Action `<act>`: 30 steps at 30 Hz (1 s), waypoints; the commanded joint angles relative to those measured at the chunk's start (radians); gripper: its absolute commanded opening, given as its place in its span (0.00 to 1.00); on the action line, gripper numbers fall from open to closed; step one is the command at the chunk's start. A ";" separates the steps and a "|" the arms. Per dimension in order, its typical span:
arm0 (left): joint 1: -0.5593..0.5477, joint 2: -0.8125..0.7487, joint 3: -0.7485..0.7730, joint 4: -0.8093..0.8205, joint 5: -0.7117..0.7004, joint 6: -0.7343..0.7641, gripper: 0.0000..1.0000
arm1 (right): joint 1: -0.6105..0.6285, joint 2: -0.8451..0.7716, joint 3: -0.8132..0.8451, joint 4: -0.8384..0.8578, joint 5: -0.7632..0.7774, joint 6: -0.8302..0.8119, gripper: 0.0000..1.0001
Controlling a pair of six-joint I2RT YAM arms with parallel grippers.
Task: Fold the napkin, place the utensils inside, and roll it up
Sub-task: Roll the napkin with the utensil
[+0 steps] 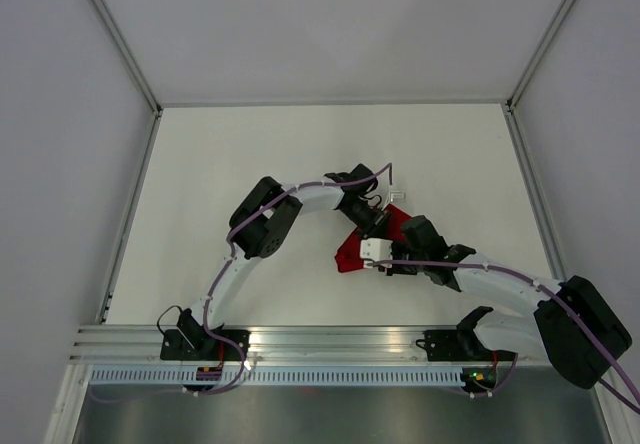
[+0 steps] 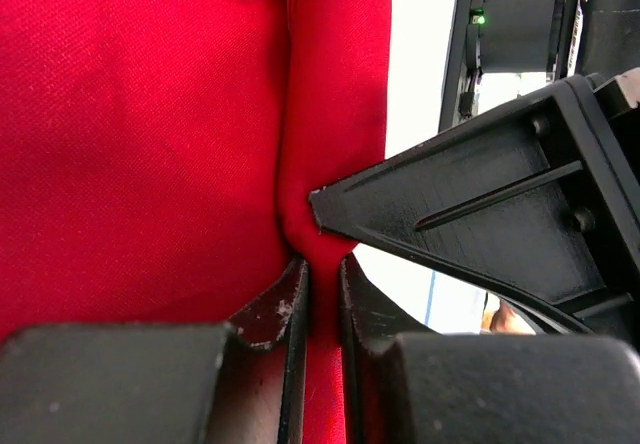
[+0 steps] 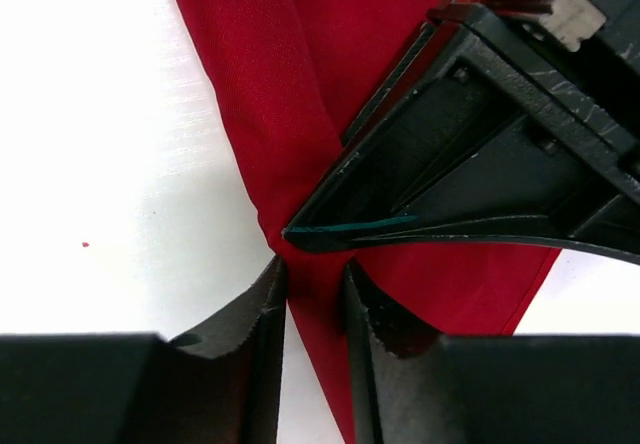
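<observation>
Left wrist view: napkin [image 2: 150,144] fold in left gripper [image 2: 322,276] jaws.

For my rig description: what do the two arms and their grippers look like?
The left arm and right arm have white links, black joints and a purple cable running along. The left gripper and right gripper have black, wedge-shaped fingers with scuffed tips.

Your table [image 1: 240,174] is a plain white surface, closed in by pale walls at the sides and far end, with a metal rail [image 1: 330,342] along the near edge. On it lies the napkin [image 1: 349,253], a bunched red cloth a little right of centre, largely covered by the arms. In the right wrist view a tiny red speck [image 3: 85,244] sits on the white near the cloth's folded edge.
</observation>
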 commanded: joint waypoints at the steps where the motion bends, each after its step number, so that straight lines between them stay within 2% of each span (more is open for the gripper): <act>1: -0.010 0.029 -0.006 -0.055 -0.083 -0.020 0.20 | -0.001 0.035 -0.001 0.011 0.063 0.012 0.30; 2: -0.010 0.014 -0.006 -0.052 -0.090 -0.024 0.25 | -0.002 0.040 0.004 0.001 0.063 0.011 0.24; 4: -0.007 -0.008 -0.004 -0.044 -0.092 -0.040 0.34 | -0.002 0.046 0.025 -0.038 0.045 0.004 0.19; 7: 0.010 -0.060 -0.006 -0.014 -0.113 -0.084 0.40 | -0.002 0.060 0.061 -0.094 0.008 0.001 0.14; 8: 0.016 -0.086 -0.007 0.012 -0.118 -0.101 0.41 | -0.004 0.069 0.071 -0.110 -0.003 0.001 0.11; 13: 0.063 -0.184 -0.043 0.098 -0.147 -0.204 0.44 | -0.027 0.113 0.139 -0.203 -0.087 -0.014 0.10; 18: 0.125 -0.297 -0.118 0.213 -0.285 -0.322 0.44 | -0.111 0.205 0.243 -0.344 -0.233 -0.072 0.09; 25: 0.212 -0.538 -0.426 0.454 -0.585 -0.483 0.44 | -0.214 0.365 0.381 -0.539 -0.365 -0.199 0.09; 30: 0.223 -0.741 -0.683 0.692 -0.797 -0.560 0.46 | -0.274 0.518 0.496 -0.686 -0.414 -0.282 0.09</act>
